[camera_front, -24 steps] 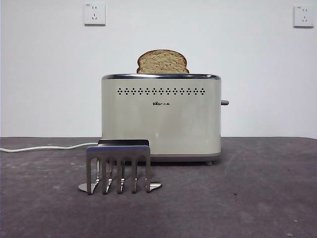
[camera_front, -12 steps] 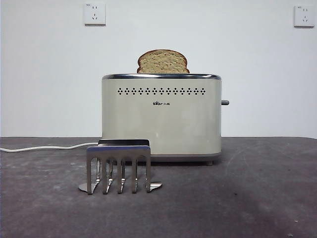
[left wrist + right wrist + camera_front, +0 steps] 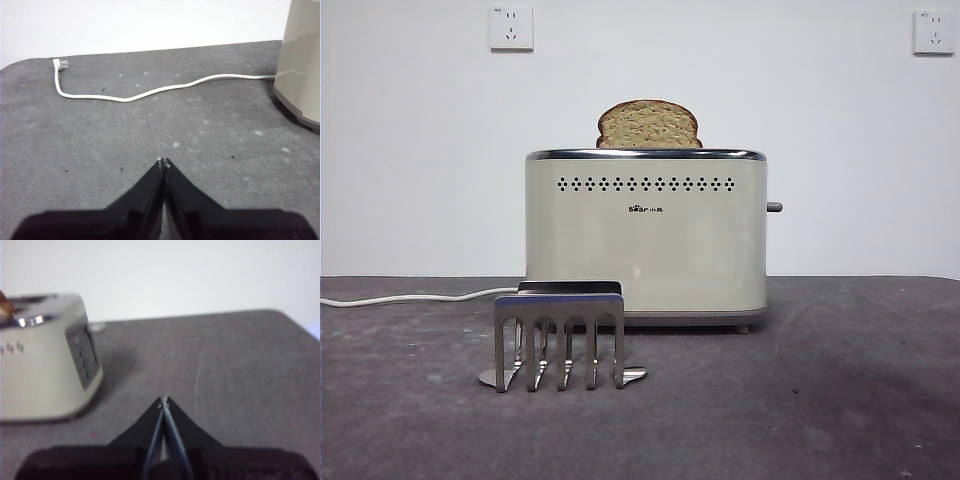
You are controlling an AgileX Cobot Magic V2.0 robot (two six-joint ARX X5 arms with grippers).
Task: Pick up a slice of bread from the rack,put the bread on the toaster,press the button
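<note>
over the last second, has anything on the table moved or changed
Nothing visibly changed. The slice of bread sits in the toaster as before, its top poking out, the button is at the same height on the side, and the rack stands bare in front. Both hands, left and right, are shut and away from them.

We see a dark grey, dusty, speckled table [image 3: 840, 400]. On it stands the boxy cream-white toaster [image 3: 645, 240] with a chrome top rim, at the centre. Near it, at about 7 o'clock, rests the small shiny silver metal rack [image 3: 560, 335]. A white power cord [image 3: 415, 297] lies at 9 o'clock, its plug [image 3: 61, 64] flat on the surface.
</note>
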